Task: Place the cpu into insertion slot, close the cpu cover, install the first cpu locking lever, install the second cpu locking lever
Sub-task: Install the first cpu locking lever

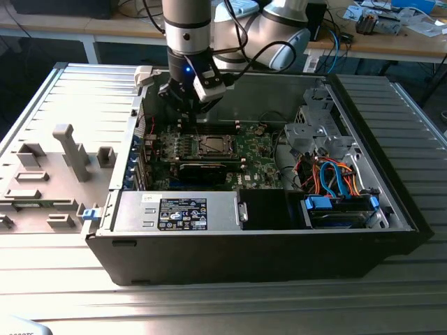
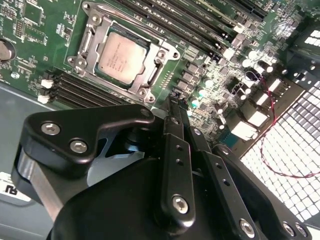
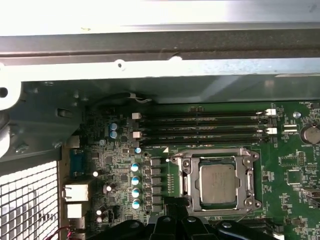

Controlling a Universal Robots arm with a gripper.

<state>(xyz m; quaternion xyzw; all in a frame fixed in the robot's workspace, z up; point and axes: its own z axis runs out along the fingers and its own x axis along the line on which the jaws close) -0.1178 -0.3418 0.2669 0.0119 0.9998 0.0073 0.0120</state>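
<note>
The cpu (image 2: 122, 57) (image 3: 218, 184) lies flat in its socket on the green motherboard, its dull silver top showing. The cpu cover (image 2: 90, 37) (image 3: 187, 167), a thin silvery frame, lies down around the chip's edges. Thin metal lever rods (image 2: 131, 11) run along the socket's sides. My gripper (image 2: 175, 105) (image 3: 176, 221) hovers just off one side of the socket, its two black fingers brought together and holding nothing. In the exterior view the gripper (image 1: 187, 115) hangs inside the open computer case, a little behind and to the left of the socket (image 1: 211, 145).
Black memory slots (image 3: 200, 125) run beside the socket. The case's metal wall (image 1: 279, 84) rises close behind the arm. A power supply box (image 1: 178, 211) and a drive bay with blue and orange cables (image 1: 335, 178) fill the case's front and right. Grey fixtures (image 1: 70, 150) stand outside at left.
</note>
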